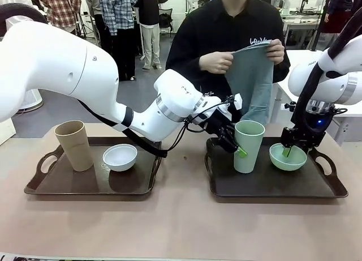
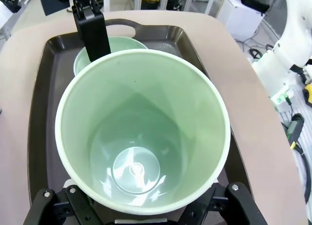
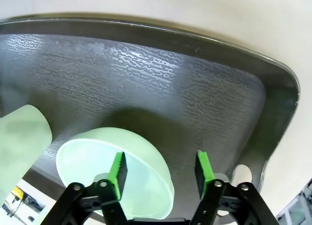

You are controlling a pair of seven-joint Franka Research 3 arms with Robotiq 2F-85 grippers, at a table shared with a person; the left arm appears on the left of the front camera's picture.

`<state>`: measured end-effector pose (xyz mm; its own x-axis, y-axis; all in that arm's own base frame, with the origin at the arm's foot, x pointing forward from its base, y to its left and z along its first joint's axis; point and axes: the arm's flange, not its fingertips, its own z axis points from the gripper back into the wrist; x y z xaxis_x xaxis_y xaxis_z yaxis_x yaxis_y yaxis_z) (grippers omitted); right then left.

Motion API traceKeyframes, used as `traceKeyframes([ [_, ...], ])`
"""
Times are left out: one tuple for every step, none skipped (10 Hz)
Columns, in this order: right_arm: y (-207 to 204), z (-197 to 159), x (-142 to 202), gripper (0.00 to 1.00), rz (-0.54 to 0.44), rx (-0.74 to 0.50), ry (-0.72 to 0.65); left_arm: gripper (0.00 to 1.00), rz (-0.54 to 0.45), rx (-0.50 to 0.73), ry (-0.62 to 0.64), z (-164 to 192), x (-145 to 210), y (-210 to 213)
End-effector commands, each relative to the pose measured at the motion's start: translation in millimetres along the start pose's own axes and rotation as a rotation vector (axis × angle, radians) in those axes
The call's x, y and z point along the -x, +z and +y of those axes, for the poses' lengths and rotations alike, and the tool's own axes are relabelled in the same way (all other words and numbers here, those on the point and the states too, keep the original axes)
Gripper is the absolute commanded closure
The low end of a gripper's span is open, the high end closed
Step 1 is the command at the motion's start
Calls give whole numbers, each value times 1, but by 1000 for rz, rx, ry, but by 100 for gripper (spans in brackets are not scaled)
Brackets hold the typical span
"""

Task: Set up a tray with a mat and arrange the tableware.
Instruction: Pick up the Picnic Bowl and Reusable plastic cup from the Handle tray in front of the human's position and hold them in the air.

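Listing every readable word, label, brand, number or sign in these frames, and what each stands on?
No text here can be quoted with confidence.
White print on the person's shirt: half hidden behind the cloth, too blurred to read.
Small dark lettering on the right arm: too small to read.

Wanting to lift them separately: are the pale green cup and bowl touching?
Apart. The right wrist view shows dark tray between the pale green cup and the pale green bowl.
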<state>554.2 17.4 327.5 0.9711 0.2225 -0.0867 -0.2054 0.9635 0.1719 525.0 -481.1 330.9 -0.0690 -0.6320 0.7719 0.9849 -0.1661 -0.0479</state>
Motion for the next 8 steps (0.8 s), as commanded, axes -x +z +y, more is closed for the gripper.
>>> traceKeyframes([
  [-5, -3, 1, 100, -24, -1, 22, 100, -31, -9, -38, 1, 3, -1],
  [-5, -3, 1, 100, -23, 8, 22, 100, -32, -11, -33, 0, 5, 0],
  [-5, -3, 2, 100, -20, 17, 17, 100, -33, -13, -26, -1, 7, 1],
  [-4, -3, 2, 96, -19, 26, 14, 74, -31, -13, -19, -2, 9, 2],
  [-3, -4, 3, 100, -17, 41, 4, 74, -30, -15, -12, -3, 10, 2],
  [0, -4, 4, 100, -19, 61, -1, 100, -32, -18, -5, -3, 10, 4],
  [1, -4, 5, 100, -19, 71, -5, 74, -33, -22, -2, -4, 9, 5],
  [2, -5, 5, 100, -19, 77, -8, 100, -38, -23, 14, -6, 8, 6],
])
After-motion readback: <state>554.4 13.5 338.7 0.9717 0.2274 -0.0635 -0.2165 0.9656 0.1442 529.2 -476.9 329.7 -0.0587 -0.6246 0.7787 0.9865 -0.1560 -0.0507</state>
